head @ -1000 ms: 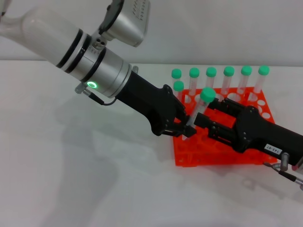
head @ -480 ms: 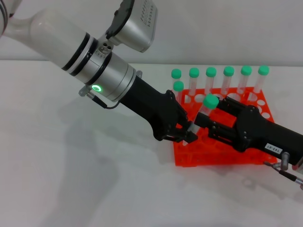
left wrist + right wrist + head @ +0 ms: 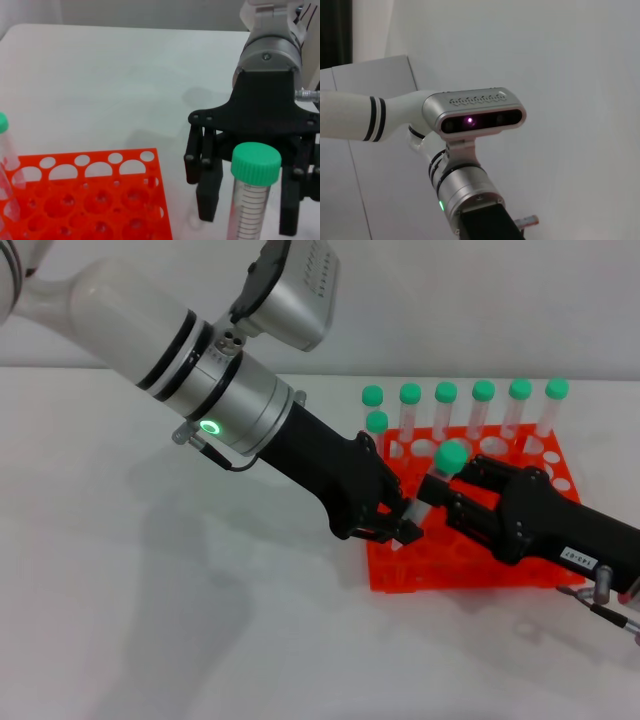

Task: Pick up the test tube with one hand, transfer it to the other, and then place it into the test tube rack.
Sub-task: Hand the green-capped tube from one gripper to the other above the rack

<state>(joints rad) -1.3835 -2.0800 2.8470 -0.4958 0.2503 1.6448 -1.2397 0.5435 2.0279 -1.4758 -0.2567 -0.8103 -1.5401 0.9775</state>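
Observation:
My left gripper point(image 3: 398, 526), black on the green-ringed arm, is shut on the lower end of the test tube point(image 3: 430, 490) and holds it tilted above the orange-red rack point(image 3: 470, 572). Its mint-green cap point(image 3: 452, 455) points up. My right gripper point(image 3: 447, 492), black with a white label, reaches in from the right. Its fingers stand open on either side of the tube just below the cap. The left wrist view shows the tube point(image 3: 254, 200) between the right gripper's fingers point(image 3: 210, 195), with the rack point(image 3: 100, 200) beside it.
Several more green-capped tubes point(image 3: 446, 405) stand in the rack's back rows; one shows in the left wrist view point(image 3: 5, 145). The rack sits on a white table point(image 3: 150, 590). The right wrist view shows only the left arm point(image 3: 470, 190) and a wall.
My left arm has moved right and slightly down with the tube, carrying it deeper between the right gripper's open fingers. The right arm has barely moved.

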